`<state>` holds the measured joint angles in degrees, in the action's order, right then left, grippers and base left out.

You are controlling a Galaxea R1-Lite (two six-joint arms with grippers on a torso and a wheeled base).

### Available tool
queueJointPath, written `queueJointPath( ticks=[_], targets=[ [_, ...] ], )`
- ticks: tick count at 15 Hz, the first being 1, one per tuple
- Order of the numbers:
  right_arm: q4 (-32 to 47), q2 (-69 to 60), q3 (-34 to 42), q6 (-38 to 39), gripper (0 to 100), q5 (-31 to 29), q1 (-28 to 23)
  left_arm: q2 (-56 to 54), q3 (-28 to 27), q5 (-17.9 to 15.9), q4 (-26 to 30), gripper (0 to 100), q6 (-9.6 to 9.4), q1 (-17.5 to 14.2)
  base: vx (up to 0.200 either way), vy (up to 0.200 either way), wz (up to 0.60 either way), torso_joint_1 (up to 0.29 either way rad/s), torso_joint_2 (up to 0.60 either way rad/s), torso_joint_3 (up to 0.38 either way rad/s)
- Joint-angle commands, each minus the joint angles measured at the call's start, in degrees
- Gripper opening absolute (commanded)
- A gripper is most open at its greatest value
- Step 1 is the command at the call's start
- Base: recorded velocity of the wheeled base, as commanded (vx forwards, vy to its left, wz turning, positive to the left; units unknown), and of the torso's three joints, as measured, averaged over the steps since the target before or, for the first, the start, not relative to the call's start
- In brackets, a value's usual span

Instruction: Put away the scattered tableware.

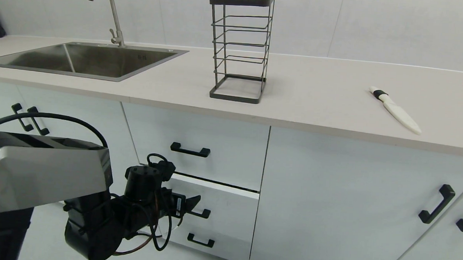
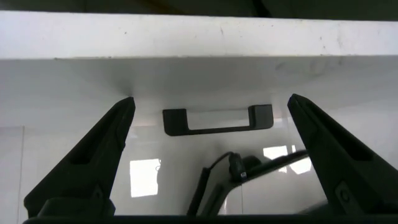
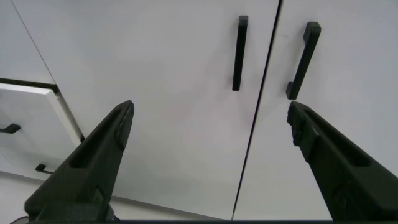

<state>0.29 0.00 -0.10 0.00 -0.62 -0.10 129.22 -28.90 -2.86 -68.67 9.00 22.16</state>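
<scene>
A white knife [image 1: 396, 110] with a black band on its handle lies on the counter at the right. A dark wire rack [image 1: 241, 48] stands upright mid-counter. My left gripper [image 1: 193, 202] is low in front of the cabinets, open, right at the black handle [image 1: 203, 213] of the middle drawer [image 1: 220, 200], which stands slightly pulled out. In the left wrist view the gripper [image 2: 211, 101] is open, and the drawer handle [image 2: 217, 119] sits between the fingers, not gripped. My right gripper [image 3: 211, 109] is open and empty, facing two cabinet doors.
A steel sink [image 1: 86, 59] with a tall tap [image 1: 109, 11] is set in the counter at the left. Drawers with black handles [image 1: 190, 149] stack below the counter. Cabinet doors with vertical handles [image 3: 240, 53] are at the right.
</scene>
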Motion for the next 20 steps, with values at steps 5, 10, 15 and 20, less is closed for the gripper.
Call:
queueJointPath(
  ticks=[5,10,15,20],
  targets=[
    [0.0,0.1,0.0,0.0,100,0.0,0.0,3.0,-2.8,-0.1,-0.7,100,0.06,-0.6,0.0,0.0,0.0,0.0,0.0,0.0],
    [0.0,0.1,0.0,0.1,100,0.0,0.0,-8.5,12.6,-0.4,-8.4,100,-0.12,1.2,0.0,0.0,0.0,0.0,0.0,0.0],
    [0.0,0.0,0.0,0.1,100,0.0,0.0,-43.4,26.3,-0.5,-8.1,100,0.14,1.7,0.0,0.0,0.0,0.0,0.0,0.0],
    [0.1,0.1,-0.1,0.7,100,0.0,0.0,-78.0,27.4,-3.7,-4.2,100,-0.3,-15.7,0.0,0.0,0.0,0.0,0.0,0.0]
  ],
)
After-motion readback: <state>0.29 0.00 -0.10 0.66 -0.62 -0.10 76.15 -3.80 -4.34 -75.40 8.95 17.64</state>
